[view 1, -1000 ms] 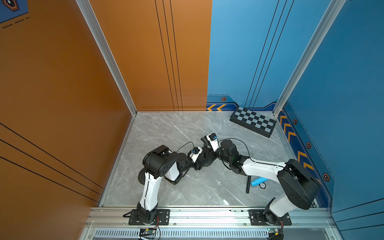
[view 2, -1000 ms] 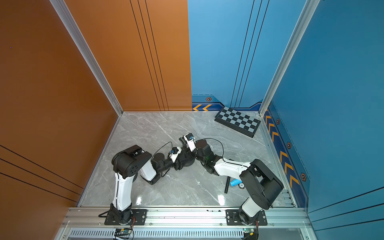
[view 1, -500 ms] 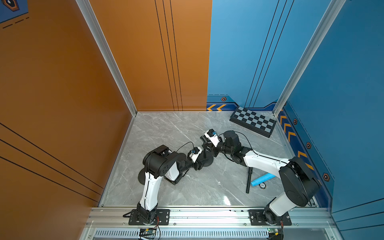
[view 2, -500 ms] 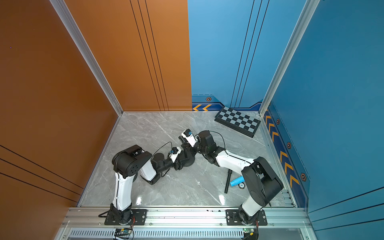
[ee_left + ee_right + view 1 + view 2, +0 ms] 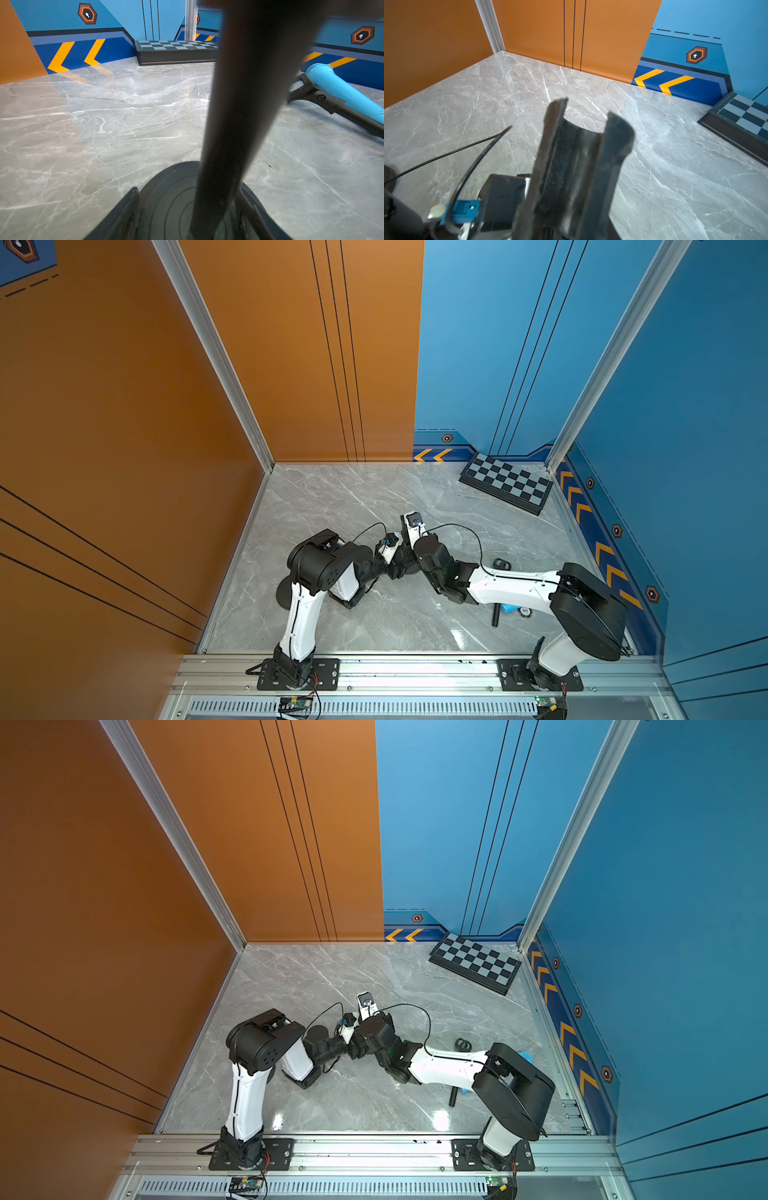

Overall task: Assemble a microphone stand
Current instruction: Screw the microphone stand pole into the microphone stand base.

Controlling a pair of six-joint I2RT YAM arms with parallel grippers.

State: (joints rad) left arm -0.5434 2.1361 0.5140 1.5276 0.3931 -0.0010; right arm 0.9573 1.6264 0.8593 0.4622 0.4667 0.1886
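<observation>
Pole (image 5: 239, 104) blocking left wrist view, microphone (image 5: 340, 89) (blue), chessboard (image 5: 176, 44)

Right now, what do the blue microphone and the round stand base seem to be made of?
Microphone: probably plastic; light blue, smooth, with a soft satin sheen and a moulded look. Stand base: dark and matte with concentric rings; cast metal or hard plastic, cannot tell which.
</observation>
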